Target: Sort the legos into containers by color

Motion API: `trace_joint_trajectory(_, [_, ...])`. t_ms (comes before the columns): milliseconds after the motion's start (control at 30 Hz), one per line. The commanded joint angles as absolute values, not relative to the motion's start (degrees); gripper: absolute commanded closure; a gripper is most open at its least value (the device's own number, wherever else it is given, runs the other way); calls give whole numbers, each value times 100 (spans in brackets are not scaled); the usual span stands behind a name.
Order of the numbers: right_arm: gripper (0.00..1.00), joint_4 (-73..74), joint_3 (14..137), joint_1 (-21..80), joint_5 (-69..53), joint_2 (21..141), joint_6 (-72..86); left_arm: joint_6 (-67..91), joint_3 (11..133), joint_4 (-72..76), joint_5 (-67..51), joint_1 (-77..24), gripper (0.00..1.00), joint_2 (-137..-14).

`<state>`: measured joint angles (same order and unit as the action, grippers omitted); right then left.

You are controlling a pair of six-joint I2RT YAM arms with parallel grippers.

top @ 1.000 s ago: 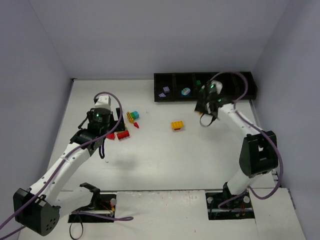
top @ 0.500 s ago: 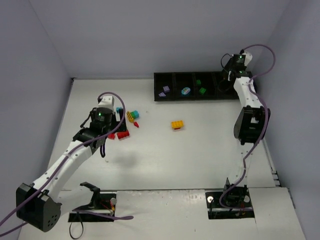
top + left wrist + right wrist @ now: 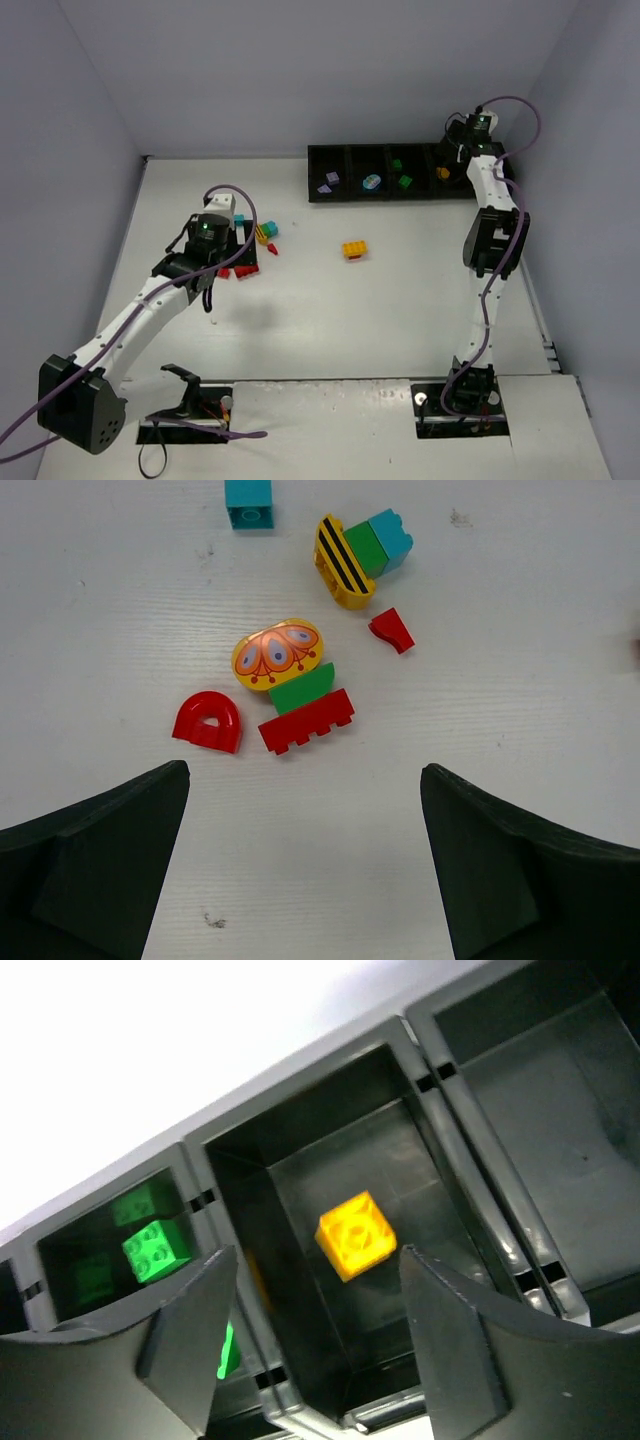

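Legos (image 3: 278, 653): most sit in a loose pile on the left of the table (image 3: 540, 710), directly below my left pincer (image 3: 305, 769). It hangs spread wide w/ nothing in it, so left arm is by far the nearer one for this pile. Closest piece is the red bar (image 3: 305, 721), just ahead of the gap betw my fingers. Red arch (image 3: 207, 721) sits just to its left, and a green bit (image 3: 300, 688) rests against its far side. Bar's long axis runs approx. finger to finger, slightly tilted, so I judge a straight drop would close on its ends. A wrist turn would catch the short width instead. Mid-table a yellow brick (image 3: 354, 250) lies alone, roughly betw both arms. Far right, the tray (image 3: 340, 150) holds sorted pieces. My right pincer (image 3: 315, 1253) hovers over one bin, fingers apart, pinching nothing. An orange brick (image 3: 355, 1235) lies on that bin's floor, below the fingers.
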<state>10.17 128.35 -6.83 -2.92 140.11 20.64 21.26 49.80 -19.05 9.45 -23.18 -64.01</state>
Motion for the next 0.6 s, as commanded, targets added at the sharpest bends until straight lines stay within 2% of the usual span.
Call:
trace_joint_trajectory(0, [36,712,12991,-686,-536,13343,1793,1952,5256,-1556,546,-2285,8,-6434])
trace_joint_trajectory(33, [29,695,12842,-686,-536,13203,1706,1925,5247,-1495,432,-2294,8,-6442])
trace_joint_trajectory(67, [28,677,12806,-686,-554,13166,1670,1890,5238,-1451,204,-2294,8,-6434])
trace_joint_trajectory(233, [28,677,11956,-642,-843,12308,1749,1565,5430,-1344,-465,-2294,8,-6504])
trace_joint_trajectory(367, [29,633,10315,-134,-915,11384,1382,1196,5782,-1380,-580,-2416,8,-6732])
trace_joint_trajectory(467, [25,642,9269,463,-870,10680,1039,949,6028,-1529,-414,-2557,8,-6864])
trace_joint_trajectory(567, [11,703,8650,886,-993,10214,897,1019,5977,-1521,-325,-2558,8,-6838])
